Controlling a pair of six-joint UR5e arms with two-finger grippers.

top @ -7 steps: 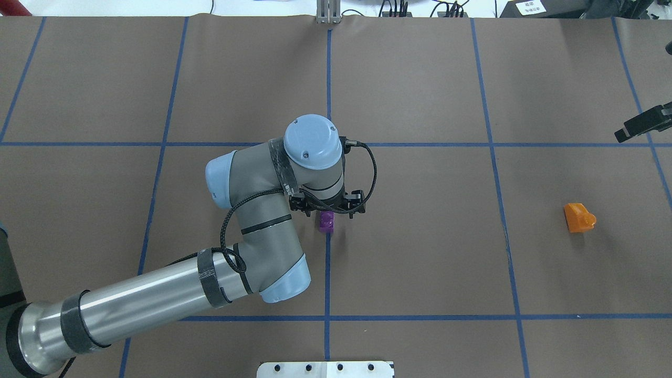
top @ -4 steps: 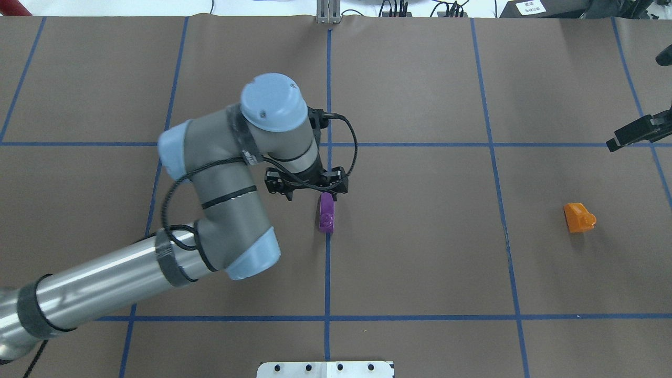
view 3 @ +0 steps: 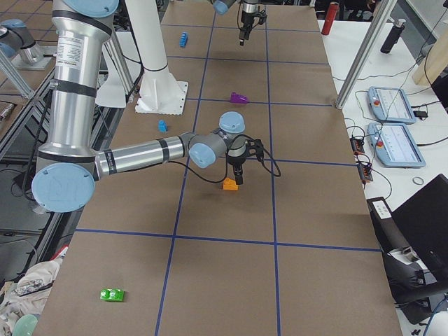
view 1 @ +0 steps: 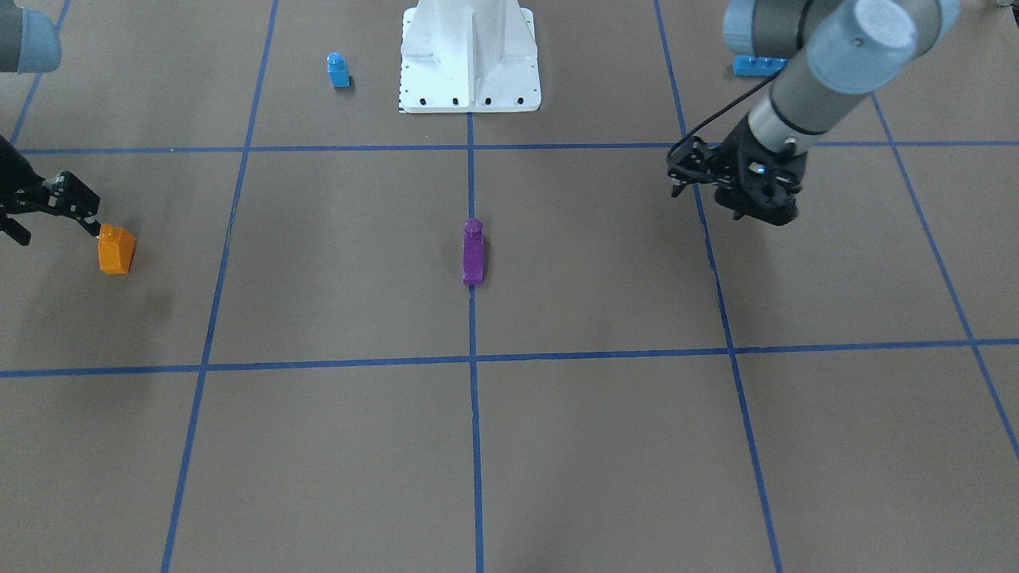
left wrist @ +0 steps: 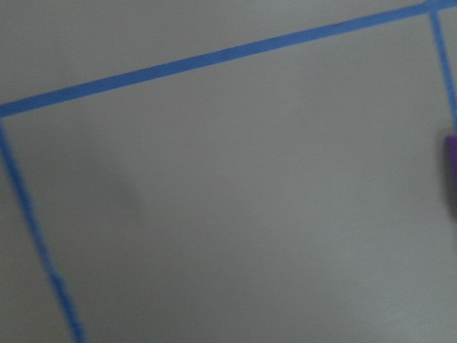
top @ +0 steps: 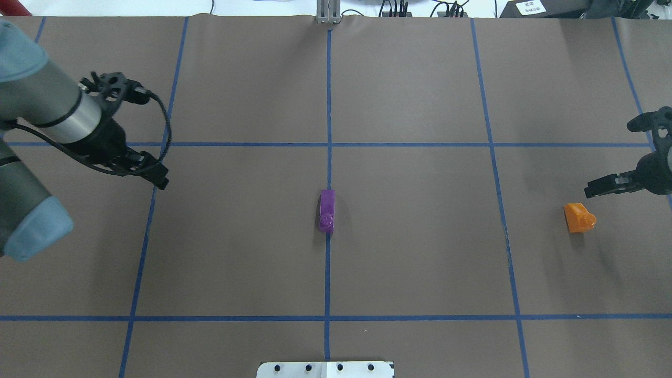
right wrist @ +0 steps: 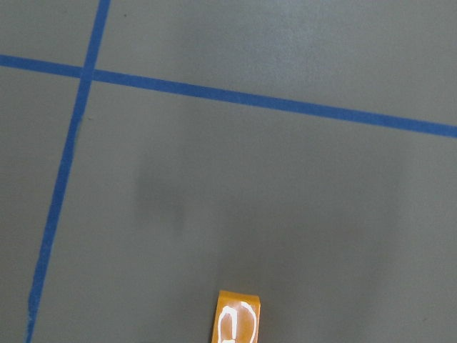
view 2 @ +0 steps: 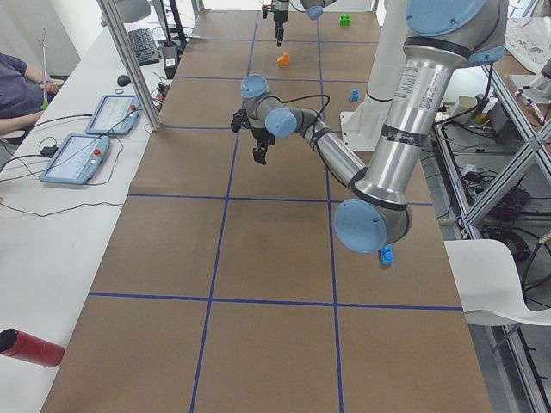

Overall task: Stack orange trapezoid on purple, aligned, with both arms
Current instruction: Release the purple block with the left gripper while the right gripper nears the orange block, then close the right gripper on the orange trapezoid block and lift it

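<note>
The purple brick (top: 326, 211) lies alone on the centre blue line, and also shows in the front view (view 1: 473, 253). The orange trapezoid (top: 578, 217) lies on the table at the right (view 1: 115, 250) and at the bottom edge of the right wrist view (right wrist: 238, 319). My left gripper (top: 137, 169) is open and empty, far to the left of the purple brick (view 1: 747, 192). My right gripper (top: 648, 176) is open and empty. It hovers just beside the orange trapezoid on its far side, without touching it (view 1: 49, 215).
A small blue single-stud brick (view 1: 338, 70) and a long blue brick (view 1: 756, 65) lie near the white base pedestal (view 1: 470, 56). A green brick (view 3: 112, 295) lies at the table's right end. A side table with tablets (view 2: 86, 138) runs along the far edge.
My left arm has swung away to the left, leaving the purple brick on the table. My right gripper has moved in and toward the orange trapezoid.
</note>
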